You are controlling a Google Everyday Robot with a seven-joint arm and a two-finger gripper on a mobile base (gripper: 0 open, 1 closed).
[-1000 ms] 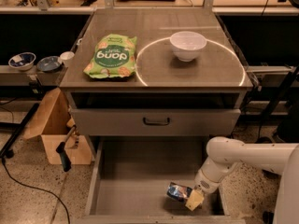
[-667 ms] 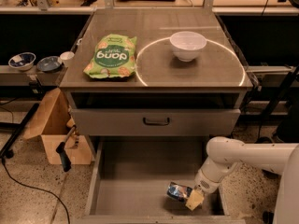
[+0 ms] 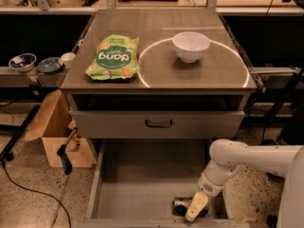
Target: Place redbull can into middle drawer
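Observation:
The redbull can lies on its side on the floor of the middle drawer, near the drawer's front right corner. The drawer is pulled fully out below the cabinet. My gripper reaches down into the drawer from the right on the white arm and is right against the can's right end, partly covering it.
The upper drawer front with a dark handle is closed above. On the cabinet top lie a green snack bag and a white bowl. A cardboard box stands on the floor at the left. Small bowls sit on a side shelf.

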